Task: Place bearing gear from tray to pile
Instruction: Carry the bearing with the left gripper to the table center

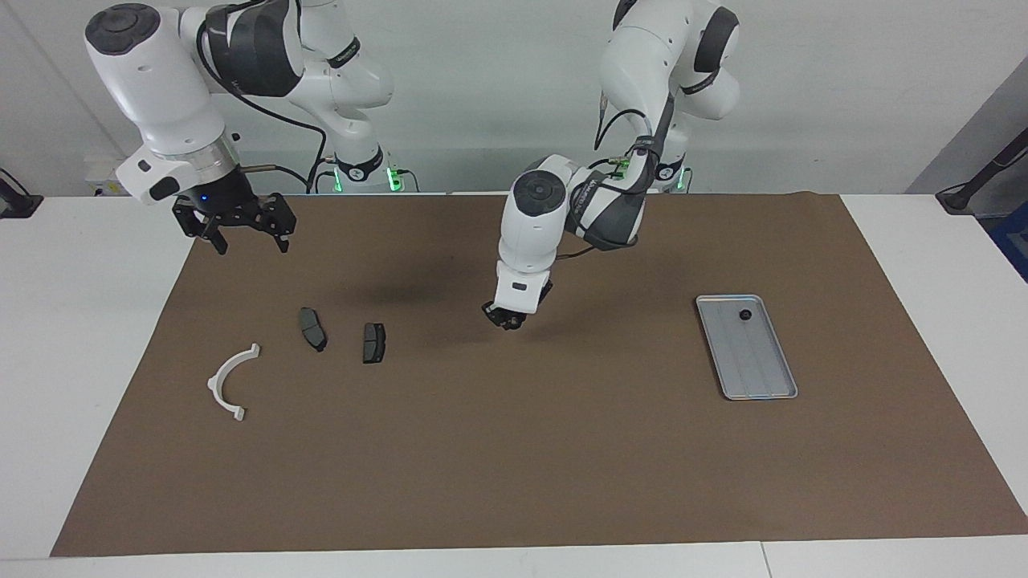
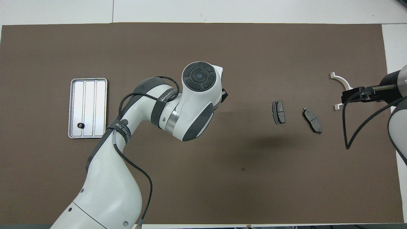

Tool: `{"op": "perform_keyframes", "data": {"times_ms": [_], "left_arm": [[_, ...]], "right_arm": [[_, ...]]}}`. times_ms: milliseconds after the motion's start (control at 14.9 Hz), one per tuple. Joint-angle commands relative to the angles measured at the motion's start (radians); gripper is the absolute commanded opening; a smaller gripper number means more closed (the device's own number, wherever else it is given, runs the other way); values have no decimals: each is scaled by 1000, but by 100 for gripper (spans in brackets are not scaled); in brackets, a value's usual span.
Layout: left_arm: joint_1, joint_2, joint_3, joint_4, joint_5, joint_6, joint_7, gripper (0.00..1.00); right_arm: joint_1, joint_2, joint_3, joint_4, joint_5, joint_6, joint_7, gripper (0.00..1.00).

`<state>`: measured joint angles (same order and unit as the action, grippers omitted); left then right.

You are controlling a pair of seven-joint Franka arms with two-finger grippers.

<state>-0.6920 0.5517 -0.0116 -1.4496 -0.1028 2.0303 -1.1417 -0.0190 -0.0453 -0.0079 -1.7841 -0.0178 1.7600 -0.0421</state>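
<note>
My left gripper (image 1: 505, 318) hangs low over the bare brown mat (image 1: 514, 449), about midway along the table, between the tray (image 1: 768, 391) and the pile; whether its fingers are together, apart or pinched on something small I cannot tell, since they show only as a dark cluster under my wrist, and from overhead my own forearm covers them. The tray lies toward my left arm's end of the table, and a small dark ring-shaped part (image 1: 744, 315) (the bearing gear, as far as I can make out) sits in it at the end nearer to me, close to the rim. The pile is toward my right arm's end: two dark brake pads (image 1: 312, 329) (image 1: 373, 343) side by side but apart, and the white curved bracket (image 1: 230, 383) farther from me than both and nearest that end of the table. My right gripper (image 1: 241, 231) waits in the air toward my right arm's end of the table, its jaws plainly spread and holding nothing.
</note>
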Motion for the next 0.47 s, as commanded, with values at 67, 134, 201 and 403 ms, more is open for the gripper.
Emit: {"op": "perform_keyframes", "data": {"times_ms": [67,134,201,403], "left_arm": [[-60,96,25,45,-12,28,-42,1],[-60,94,25,41,-15,47,-47,3],[-60,94,24,41,-17,54,-56,4],[-63,94,25,-3,-15,132,-72,5]], "right_arm": [[-4,-16,5,-84,16,94,11,100],[-4,-18,5,-90,16,95,11,100],[-4,-18,5,-92,16,96,10,100],[-1,-16,5,-97,16,110,11,100]]}}
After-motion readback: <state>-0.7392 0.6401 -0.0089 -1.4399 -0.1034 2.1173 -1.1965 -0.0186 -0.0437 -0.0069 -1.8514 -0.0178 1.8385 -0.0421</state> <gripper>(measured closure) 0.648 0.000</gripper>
